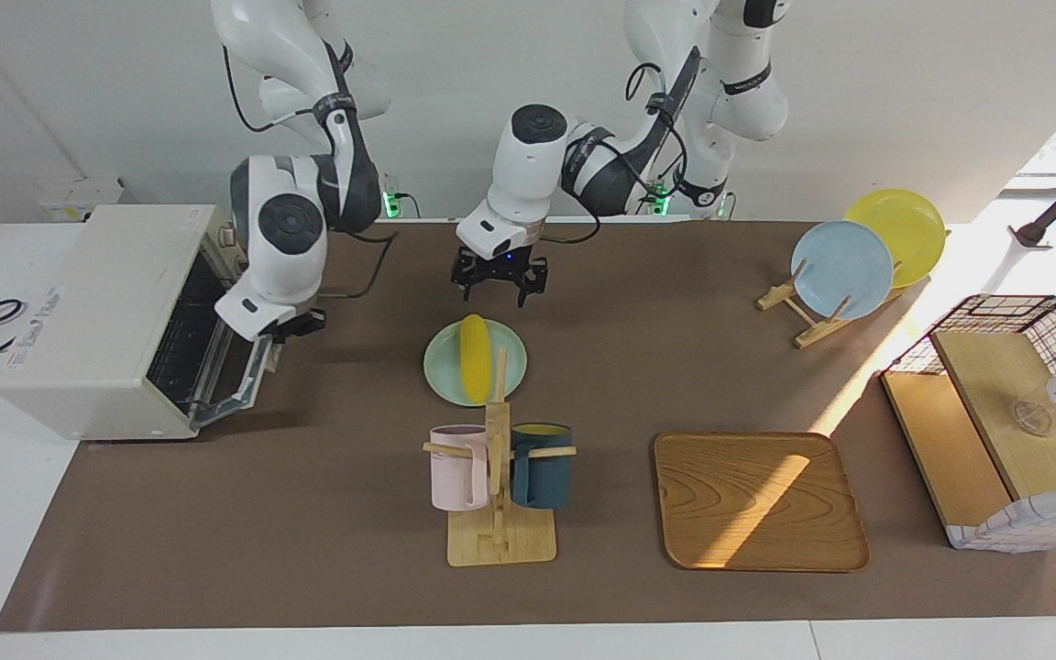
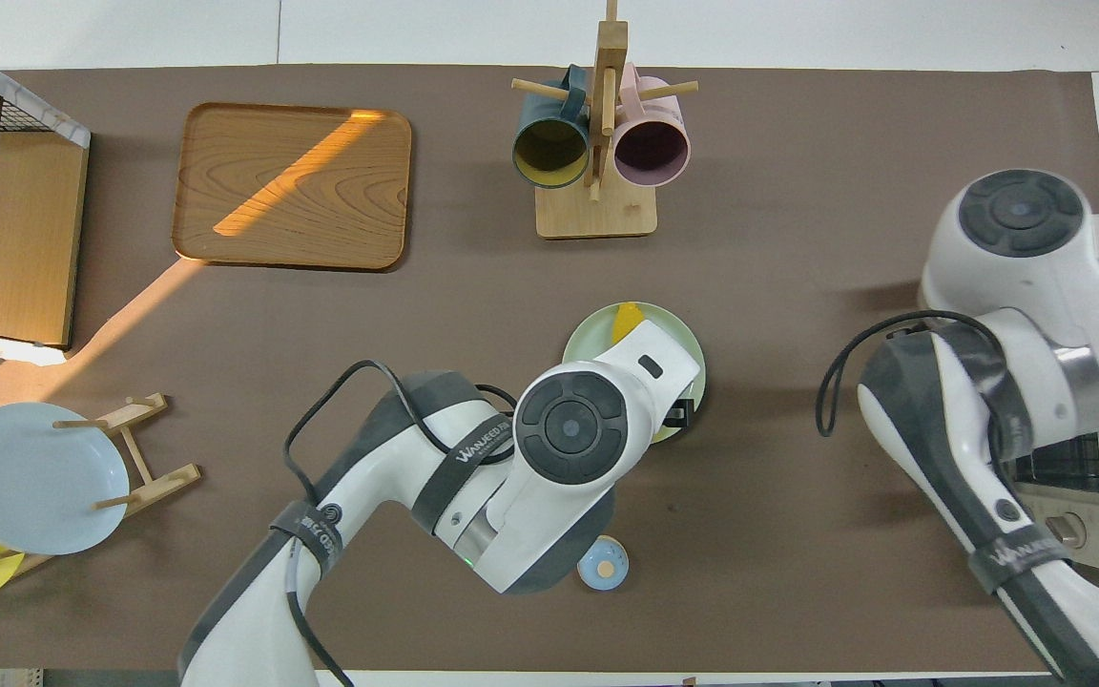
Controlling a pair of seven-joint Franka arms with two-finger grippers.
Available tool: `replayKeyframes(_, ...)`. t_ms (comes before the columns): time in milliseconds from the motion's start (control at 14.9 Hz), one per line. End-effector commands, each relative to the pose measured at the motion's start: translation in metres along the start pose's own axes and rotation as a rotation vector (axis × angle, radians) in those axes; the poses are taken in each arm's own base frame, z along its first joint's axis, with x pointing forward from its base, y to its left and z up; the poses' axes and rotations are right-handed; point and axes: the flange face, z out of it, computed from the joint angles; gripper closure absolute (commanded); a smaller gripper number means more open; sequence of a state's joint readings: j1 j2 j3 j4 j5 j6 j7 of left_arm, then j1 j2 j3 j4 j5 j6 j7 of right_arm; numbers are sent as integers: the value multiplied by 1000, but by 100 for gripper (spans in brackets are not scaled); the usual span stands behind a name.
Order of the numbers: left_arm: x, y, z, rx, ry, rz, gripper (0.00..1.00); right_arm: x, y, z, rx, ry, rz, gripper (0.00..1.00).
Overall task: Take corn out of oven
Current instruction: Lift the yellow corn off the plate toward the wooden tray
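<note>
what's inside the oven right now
Through the oven's open door only the wire rack shows, with no corn on it. The right gripper hides part of the opening; the corn lies on the green plate.

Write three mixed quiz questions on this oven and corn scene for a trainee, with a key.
1. True or false: the corn lies on the green plate.
2. Which gripper is at the oven door: A) left gripper, B) right gripper?
3. Fill in: the oven door is ____.

Key: 1 true; the corn lies along the plate, nearer to the robots than the mug rack. 2 B; the left gripper is over the plate, open and empty. 3 open.
</note>
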State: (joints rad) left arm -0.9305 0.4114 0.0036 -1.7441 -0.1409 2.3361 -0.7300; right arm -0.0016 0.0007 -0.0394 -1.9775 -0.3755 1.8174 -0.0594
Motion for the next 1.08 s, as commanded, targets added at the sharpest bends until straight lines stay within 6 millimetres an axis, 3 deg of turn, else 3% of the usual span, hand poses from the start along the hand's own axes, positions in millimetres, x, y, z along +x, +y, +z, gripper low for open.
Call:
replayKeyframes(0, 14, 5, 17, 5, 47, 7, 0, -7, 19, 6, 87, 11, -10, 100)
replayKeyframes(67, 14, 3, 25, 13, 46, 10, 0, -8, 26, 1, 117, 26, 1, 99)
replayKeyframes(135, 14, 2, 31, 28, 55, 27, 0, -8, 27, -6, 154, 34, 17, 71)
replayKeyframes(202, 21, -4, 31, 44, 70, 38, 0, -8, 26, -18, 190, 39, 28, 34)
replayKeyframes(269, 23, -9, 35, 62, 78, 52, 0, -8, 25, -33, 229, 50, 35, 3)
replayKeyframes(404, 26, -15, 46, 70, 81, 49, 0, -12, 30, -65, 289, 67, 52, 0)
replayKeyframes(538, 19, -10, 70, 81, 66, 54, 0, -18, 34, -87, 296, 57, 50, 0)
replayKeyframes(673, 23, -12, 69, 81, 69, 51, 0, -22, 40, -109, 299, 66, 52, 0)
replayKeyframes(740, 30, -11, 62, 73, 76, 45, 9, -22, 41, -119, 295, 72, 52, 0)
replayKeyframes(808, 36, -12, 55, 73, 77, 43, 25, -20, 36, -124, 294, 70, 39, 0)
replayKeyframes(875, 48, -20, 41, 84, 66, 19, 81, -19, 33, -120, 319, 71, 42, 0)
replayKeyframes(942, 50, -19, 36, 84, 62, 15, 100, -19, 31, -121, 329, 75, 44, 0)
replayKeyframes(1010, 53, -21, 31, 85, 61, 8, 100, -18, 30, -122, 332, 73, 51, 0)
